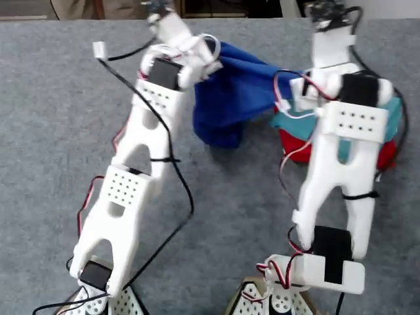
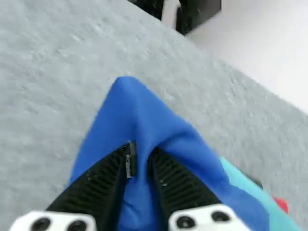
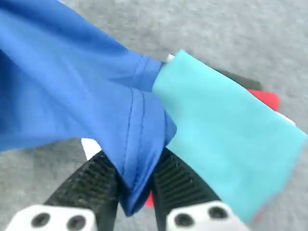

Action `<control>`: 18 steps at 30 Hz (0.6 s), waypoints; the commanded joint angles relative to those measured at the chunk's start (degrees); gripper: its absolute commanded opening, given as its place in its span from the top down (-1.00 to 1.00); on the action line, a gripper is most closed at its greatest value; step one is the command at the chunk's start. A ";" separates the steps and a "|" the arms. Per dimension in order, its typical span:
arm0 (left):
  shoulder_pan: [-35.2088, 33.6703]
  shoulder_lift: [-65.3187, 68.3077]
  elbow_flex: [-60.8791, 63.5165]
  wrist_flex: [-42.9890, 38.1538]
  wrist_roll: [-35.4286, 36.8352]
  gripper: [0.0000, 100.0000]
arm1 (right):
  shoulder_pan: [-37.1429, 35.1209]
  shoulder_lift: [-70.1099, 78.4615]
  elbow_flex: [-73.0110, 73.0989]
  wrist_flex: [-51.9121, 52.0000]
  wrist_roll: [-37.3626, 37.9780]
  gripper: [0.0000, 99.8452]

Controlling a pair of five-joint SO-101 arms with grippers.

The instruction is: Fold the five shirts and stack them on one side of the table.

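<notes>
left gripper [image 2: 139,154]: jaws clamped on a raised fold of the blue shirt [image 2: 144,120], with cloth pinched between the ribbed pads. right gripper [image 3: 134,161]: jaws clamped on a hemmed edge of the same shirt.

location: the blue shirt hangs between the two arms at the far side of the table [image 1: 52,98]. it is partly lifted. in the high view its loose lower part is bunched and appears to rest on the grey cover. its right end lies just beside the teal shirt [image 3: 226,144], possibly over it.

step in hand, as judged: spreading the blue shirt for a fold. it is not yet flat.

recommendation: draw the grips apart until the cloth between them is taut, at equal height. lower it onto bare cover away from the pile, so the teal shirt is not dragged. let go only once the hem lies straight. risk: the bunched part folds under itself.

holding place: the pile under the right arm. the teal shirt lies on top, with the red shirt [image 1: 387,154] beneath it. a dark edge shows below these in the right wrist view. the full count of the pile cannot be told.
</notes>
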 commanded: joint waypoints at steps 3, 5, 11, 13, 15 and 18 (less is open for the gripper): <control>-9.58 -4.09 -2.37 0.97 0.09 0.96 | -6.90 -0.04 3.65 -6.95 0.70 1.00; -11.69 -4.00 -2.29 2.02 0.09 0.96 | -10.42 1.54 5.23 -9.23 0.70 1.00; -14.15 -1.01 -2.20 5.80 -3.25 0.96 | -19.82 10.07 9.01 -16.79 0.53 1.00; -15.21 1.54 -2.20 5.63 -4.66 0.96 | -20.97 12.88 8.75 -19.08 0.18 1.00; -16.44 4.62 -2.20 4.31 -6.07 0.96 | -21.32 15.25 8.22 -21.63 0.18 1.00; -19.69 9.54 -2.46 1.76 -7.65 0.89 | -21.32 18.51 6.64 -24.88 0.53 1.00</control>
